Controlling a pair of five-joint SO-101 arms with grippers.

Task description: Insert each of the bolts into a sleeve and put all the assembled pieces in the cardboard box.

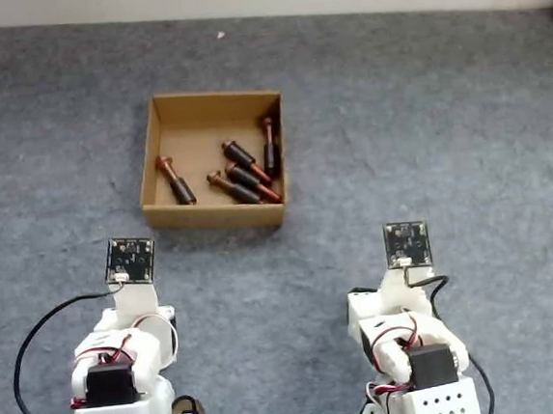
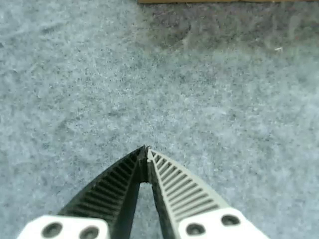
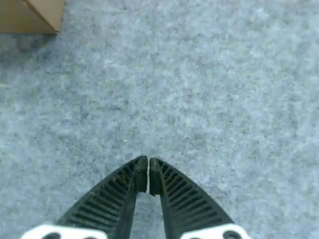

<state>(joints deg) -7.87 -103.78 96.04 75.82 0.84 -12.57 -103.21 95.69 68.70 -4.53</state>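
Grey, felt-like carpet (image 1: 442, 105) covers the whole table. At the left, the left arm (image 1: 117, 371) sits folded back at the near edge. Its left gripper (image 2: 147, 152) hangs just above the carpet with the fingers clenched tip to tip on nothing. Ahead of it and slightly to the right stands the cardboard box (image 1: 214, 215), open-topped and well apart from both arms. What looks like five bolt-and-sleeve pieces (image 1: 242, 178) lie on its floor. One lies alone toward the left wall, three are bunched in the middle and touching, and one lies along the right wall. Each shows a copper bolt end sticking out of a dark sleeve, so they read as assembled. At the right, the right arm (image 1: 415, 350) is folded back in the same way, and the right gripper (image 3: 148, 162) is pinched closed and empty over the carpet. By my judgement the work is at or near its end and the step in hand is simply parking. To do that well, hold both arms low and pulled back, leave the fingers closed so nothing snags, and give the box a wide berth so a stray elbow does not nudge it or tip the pieces.
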